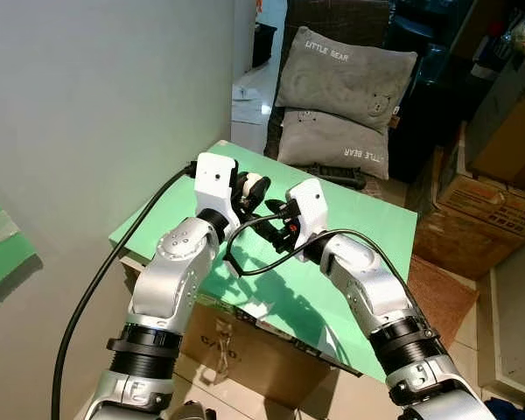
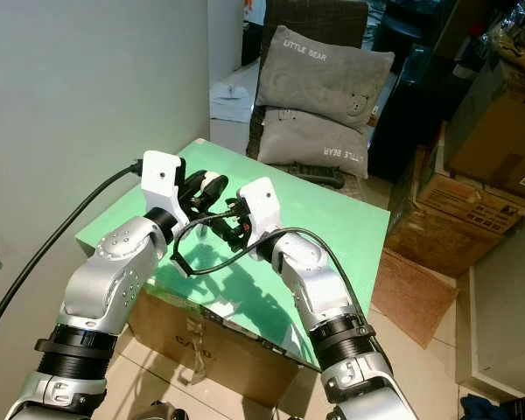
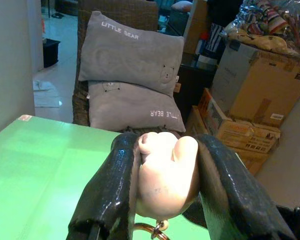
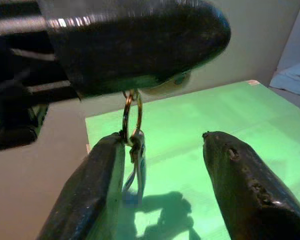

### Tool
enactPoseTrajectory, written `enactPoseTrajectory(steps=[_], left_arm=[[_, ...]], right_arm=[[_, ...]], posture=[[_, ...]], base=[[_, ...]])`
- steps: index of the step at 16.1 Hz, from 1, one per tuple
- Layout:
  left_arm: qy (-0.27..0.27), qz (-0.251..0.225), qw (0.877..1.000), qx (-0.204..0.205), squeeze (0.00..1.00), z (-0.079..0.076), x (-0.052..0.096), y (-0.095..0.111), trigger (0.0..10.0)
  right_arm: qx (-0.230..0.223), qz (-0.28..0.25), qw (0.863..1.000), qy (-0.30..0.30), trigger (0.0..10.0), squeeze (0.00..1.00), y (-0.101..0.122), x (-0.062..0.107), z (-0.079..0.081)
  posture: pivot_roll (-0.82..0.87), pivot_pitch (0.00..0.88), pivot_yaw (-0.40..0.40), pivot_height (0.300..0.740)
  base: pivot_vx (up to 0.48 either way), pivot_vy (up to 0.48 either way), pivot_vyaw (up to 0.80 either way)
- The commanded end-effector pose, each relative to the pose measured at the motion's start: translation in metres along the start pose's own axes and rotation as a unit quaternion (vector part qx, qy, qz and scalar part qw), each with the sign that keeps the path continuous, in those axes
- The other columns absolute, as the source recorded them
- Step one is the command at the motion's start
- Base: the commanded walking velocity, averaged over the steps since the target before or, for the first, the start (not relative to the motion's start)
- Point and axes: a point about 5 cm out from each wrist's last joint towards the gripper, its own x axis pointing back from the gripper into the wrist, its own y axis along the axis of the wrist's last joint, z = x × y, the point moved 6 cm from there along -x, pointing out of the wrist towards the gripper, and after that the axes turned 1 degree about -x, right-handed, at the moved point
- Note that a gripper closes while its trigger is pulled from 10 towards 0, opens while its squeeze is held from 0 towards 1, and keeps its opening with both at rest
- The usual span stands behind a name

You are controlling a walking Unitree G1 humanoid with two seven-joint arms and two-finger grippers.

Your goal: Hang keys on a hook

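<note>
My left gripper (image 3: pixel 167 150) is shut on a cream keychain figure (image 3: pixel 165 175), held above the green table (image 1: pixel 367 227). A brass key ring (image 4: pixel 131 112) hangs under the figure, with a key (image 4: pixel 137 170) dangling from it. My right gripper (image 4: pixel 162 142) is open just below the left one, its fingers on either side of the hanging ring. The key rests against one right finger (image 4: pixel 97 180). In the left eye view both grippers meet over the table's middle, left gripper (image 1: pixel 249 188) beside right gripper (image 1: pixel 276 232).
A plain wall (image 1: pixel 87 105) runs along the left. Two grey pillows (image 1: pixel 346 70) lean on a chair behind the table. Cardboard boxes (image 1: pixel 490 201) stack at the right, and another box (image 1: pixel 245 350) sits under the table. A black cable (image 1: pixel 96 280) trails from the left arm.
</note>
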Motion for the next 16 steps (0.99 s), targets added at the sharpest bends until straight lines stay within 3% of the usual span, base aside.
enactPoseTrajectory(steps=[1, 10, 16], left_arm=[[-0.008, -0.015, 1.000, -0.004, 0.00, -0.006, -0.003, 0.012, 0.0], [-0.010, -0.015, 1.000, -0.005, 0.00, -0.008, -0.002, 0.012, 0.0], [-0.009, -0.014, 1.000, -0.010, 0.00, -0.007, -0.001, 0.011, 0.0]], right_arm=[[0.005, -0.006, 1.000, -0.008, 0.0, 0.00, 0.006, 0.000, -0.005], [0.005, -0.007, 1.000, -0.009, 0.0, 0.00, 0.005, -0.001, -0.006], [-0.014, -0.033, 0.999, -0.021, 0.0, 0.00, 0.014, 0.006, -0.016]], posture=[[0.06, 0.000, -0.053, 0.740], [0.07, 0.000, -0.056, 0.740], [0.07, 0.000, -0.056, 0.740]], base=[[0.000, 0.000, 0.00], [0.000, 0.000, 0.00], [0.000, 0.000, 0.00]])
